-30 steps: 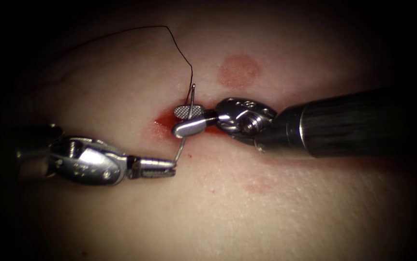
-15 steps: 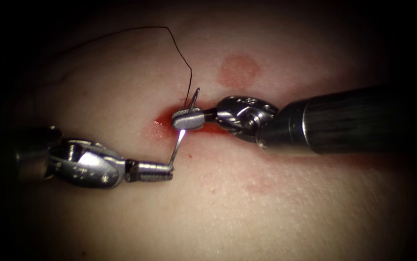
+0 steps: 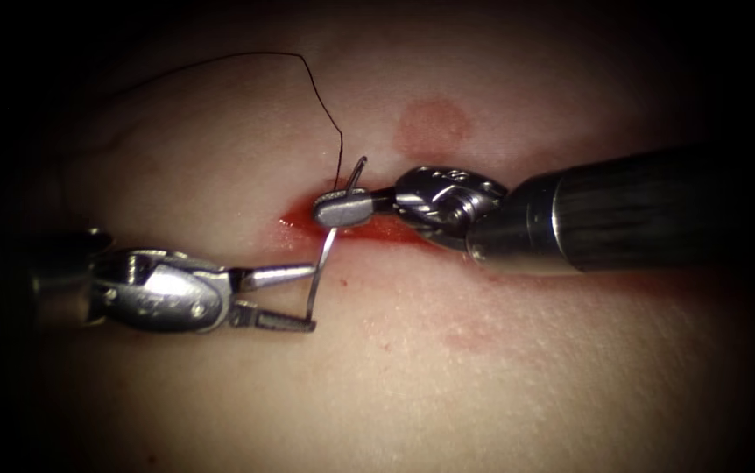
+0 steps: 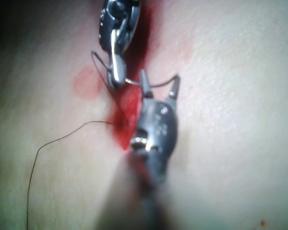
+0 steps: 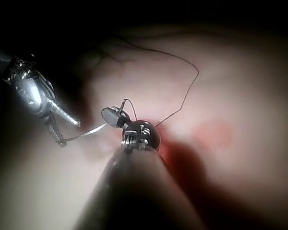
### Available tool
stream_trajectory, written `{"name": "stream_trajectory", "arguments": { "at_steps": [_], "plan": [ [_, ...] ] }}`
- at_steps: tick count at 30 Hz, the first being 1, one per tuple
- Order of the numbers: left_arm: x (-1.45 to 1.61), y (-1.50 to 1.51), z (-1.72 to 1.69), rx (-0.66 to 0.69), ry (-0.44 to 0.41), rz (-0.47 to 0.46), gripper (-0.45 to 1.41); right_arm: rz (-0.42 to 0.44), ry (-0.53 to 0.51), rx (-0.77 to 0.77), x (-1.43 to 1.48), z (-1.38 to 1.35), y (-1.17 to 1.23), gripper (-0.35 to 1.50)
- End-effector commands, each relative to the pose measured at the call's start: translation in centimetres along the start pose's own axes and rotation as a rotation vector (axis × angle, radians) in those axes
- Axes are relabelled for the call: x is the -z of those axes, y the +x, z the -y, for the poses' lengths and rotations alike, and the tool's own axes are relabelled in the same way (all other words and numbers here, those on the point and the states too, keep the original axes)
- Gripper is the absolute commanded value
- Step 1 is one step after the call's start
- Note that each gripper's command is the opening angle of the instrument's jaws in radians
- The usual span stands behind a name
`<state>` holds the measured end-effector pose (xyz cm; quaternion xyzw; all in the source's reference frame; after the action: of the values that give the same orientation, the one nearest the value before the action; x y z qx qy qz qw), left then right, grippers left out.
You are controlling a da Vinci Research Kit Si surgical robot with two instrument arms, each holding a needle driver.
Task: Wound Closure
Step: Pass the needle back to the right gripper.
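While right hand (image 3: 342, 210) grips needle (image 3: 323, 263), left hand (image 3: 294, 298) gapes.

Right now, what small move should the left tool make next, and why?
Probably back the left tool away from the needle: its jaws stand open, holding nothing, around the needle's tip end, while the right tool has its jaws shut on it nearer its thread end, seemingly free of the tissue.

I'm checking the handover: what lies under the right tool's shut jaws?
The right tool grips the needle near its swaged end, over the red fluid in the cut. Its jaws hide the tissue beneath. The left tool is open.
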<state>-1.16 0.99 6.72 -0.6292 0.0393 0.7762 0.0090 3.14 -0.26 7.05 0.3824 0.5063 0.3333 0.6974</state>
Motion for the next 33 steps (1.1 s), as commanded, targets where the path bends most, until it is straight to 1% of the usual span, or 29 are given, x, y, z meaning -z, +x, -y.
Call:
{"name": "stream_trajectory", "arguments": {
  "at_steps": [1, 5, 9, 15, 16, 17, 22, 26, 33],
  "plan": [
    [-0.07, -0.06, -0.02, 0.014, -0.004, -0.004, 0.55, 0.002, -0.002, -0.001, -0.05, -0.04, -0.01, -0.35],
    [-0.05, -0.05, -0.03, 0.067, -0.01, -0.012, 0.59, 0.012, -0.009, -0.012, -0.02, -0.09, 0.05, -0.35],
    [0.0, -0.04, -0.06, 0.101, -0.067, -0.047, 0.59, 0.024, -0.027, -0.003, 0.03, -0.15, 0.11, -0.35],
    [0.13, -0.05, -0.07, 0.15, -0.124, -0.062, 0.59, 0.036, -0.058, 0.019, 0.09, -0.25, 0.15, -0.35],
    [0.18, -0.07, -0.07, 0.166, -0.143, -0.065, 0.59, 0.042, -0.073, 0.03, 0.12, -0.27, 0.15, -0.35],
    [0.18, -0.07, -0.07, 0.166, -0.143, -0.065, 0.59, 0.042, -0.073, 0.03, 0.12, -0.27, 0.15, -0.35],
    [0.32, -0.12, -0.04, 0.173, -0.176, -0.066, 0.52, 0.052, -0.104, 0.061, 0.15, -0.27, 0.19, -0.35],
    [0.36, -0.18, 0.0, 0.17, -0.184, -0.072, 0.5, 0.045, -0.132, 0.102, 0.21, -0.22, 0.34, -0.35],
    [0.35, -0.31, 0.01, 0.172, -0.188, -0.072, 0.43, 0.029, -0.145, 0.135, 0.37, -0.08, 0.79, -0.35]
  ]
}}
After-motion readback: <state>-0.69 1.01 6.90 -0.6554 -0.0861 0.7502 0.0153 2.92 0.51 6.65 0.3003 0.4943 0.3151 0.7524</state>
